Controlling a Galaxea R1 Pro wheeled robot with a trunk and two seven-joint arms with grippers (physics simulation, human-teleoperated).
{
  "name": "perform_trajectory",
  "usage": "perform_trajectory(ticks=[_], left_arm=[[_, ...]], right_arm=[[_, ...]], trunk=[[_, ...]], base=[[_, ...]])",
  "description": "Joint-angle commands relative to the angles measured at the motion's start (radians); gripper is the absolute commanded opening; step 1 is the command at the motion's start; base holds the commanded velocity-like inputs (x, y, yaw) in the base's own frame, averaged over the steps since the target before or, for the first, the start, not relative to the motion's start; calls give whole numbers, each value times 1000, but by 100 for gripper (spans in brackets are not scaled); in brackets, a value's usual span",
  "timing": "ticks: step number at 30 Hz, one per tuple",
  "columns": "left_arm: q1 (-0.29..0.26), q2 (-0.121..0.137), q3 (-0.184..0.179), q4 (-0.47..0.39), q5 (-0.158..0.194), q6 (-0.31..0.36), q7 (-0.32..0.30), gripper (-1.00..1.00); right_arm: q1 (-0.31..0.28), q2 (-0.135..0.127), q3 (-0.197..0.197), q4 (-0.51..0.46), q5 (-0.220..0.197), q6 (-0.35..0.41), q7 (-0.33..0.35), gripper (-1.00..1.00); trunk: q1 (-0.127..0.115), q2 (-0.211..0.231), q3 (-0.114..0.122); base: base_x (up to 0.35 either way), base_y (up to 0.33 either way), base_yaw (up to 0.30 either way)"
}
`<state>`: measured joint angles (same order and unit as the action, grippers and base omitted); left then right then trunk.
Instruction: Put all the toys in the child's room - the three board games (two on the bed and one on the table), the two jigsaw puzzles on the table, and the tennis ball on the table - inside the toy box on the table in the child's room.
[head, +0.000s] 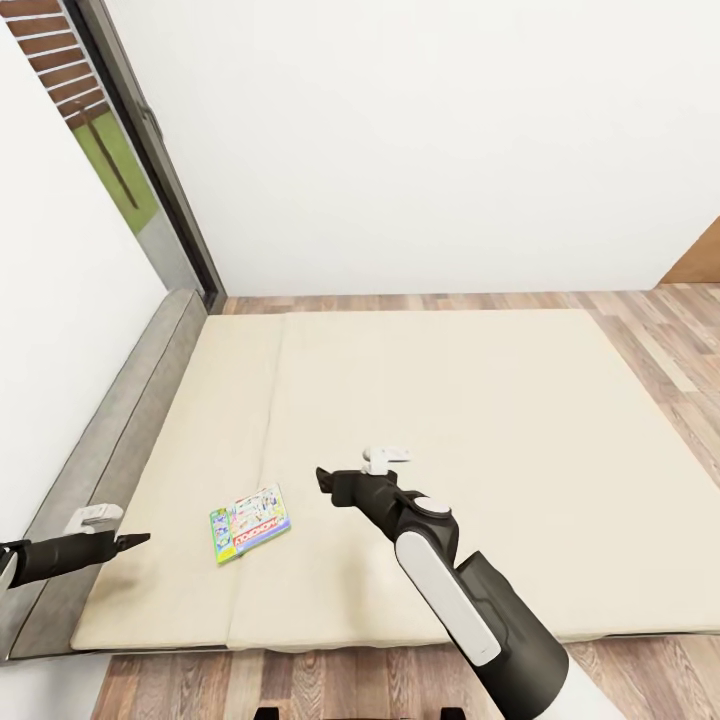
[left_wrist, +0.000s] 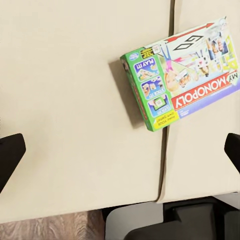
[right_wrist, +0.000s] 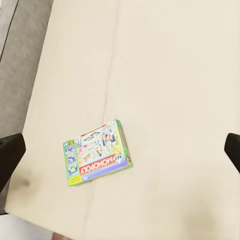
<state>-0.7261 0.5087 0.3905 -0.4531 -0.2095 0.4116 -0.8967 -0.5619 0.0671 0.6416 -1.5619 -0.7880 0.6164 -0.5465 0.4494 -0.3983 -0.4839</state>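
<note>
One board game (head: 250, 522), a flat green-edged box printed "My Monopoly", lies flat on the beige mattress of the bed (head: 450, 400) near its front edge. It also appears in the left wrist view (left_wrist: 182, 75) and the right wrist view (right_wrist: 97, 152). My left gripper (head: 135, 541) hovers open to the left of the game, above the mattress edge, its dark fingers (left_wrist: 10, 152) wide apart. My right gripper (head: 325, 478) hangs open to the right of the game, fingers (right_wrist: 10, 152) spread, holding nothing. The table, toy box, jigsaw puzzles and tennis ball are out of view.
A low grey headboard (head: 120, 420) runs along the bed's left side against a white wall. A dark-framed glass door (head: 130, 150) stands at the back left. Wooden floor (head: 660, 330) surrounds the bed at the back, right and front.
</note>
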Motion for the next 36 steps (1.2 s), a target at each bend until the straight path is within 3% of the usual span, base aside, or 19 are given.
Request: perform_trajectory(ticks=[1, 21, 26, 31, 32, 36], left_arm=[[-1, -1, 8, -1, -8, 9, -9, 100], [-1, -2, 12, -1, -7, 21, -13, 100], [-2, -6, 11, -2, -7, 22, -13, 100], [-6, -18, 11, -3, -7, 22, -14, 100], [-7, -19, 11, -3, -7, 22, -16, 100], [-8, -21, 11, -4, -7, 23, -18, 100]], right_arm=[[-1, 0, 1, -1, -10, 1, -10, 100], [-1, 2, -1, -13, -10, 32, -10, 100], [-1, 1, -26, -14, -27, 40, -9, 100], [-7, 4, -89, -13, -137, 90, -9, 100], [-9, 5, -117, -13, -181, 117, -9, 100], [-24, 6, -188, -13, -268, 172, -12, 100]], trunk=[[1, -2, -2], [1, -2, -17], [1, -2, -25], [1, -2, -33], [1, -2, -34], [1, -2, -41]], base=[[0, 0, 0], [0, 0, 19], [0, 0, 69], [0, 0, 70], [0, 0, 72], [0, 0, 73]])
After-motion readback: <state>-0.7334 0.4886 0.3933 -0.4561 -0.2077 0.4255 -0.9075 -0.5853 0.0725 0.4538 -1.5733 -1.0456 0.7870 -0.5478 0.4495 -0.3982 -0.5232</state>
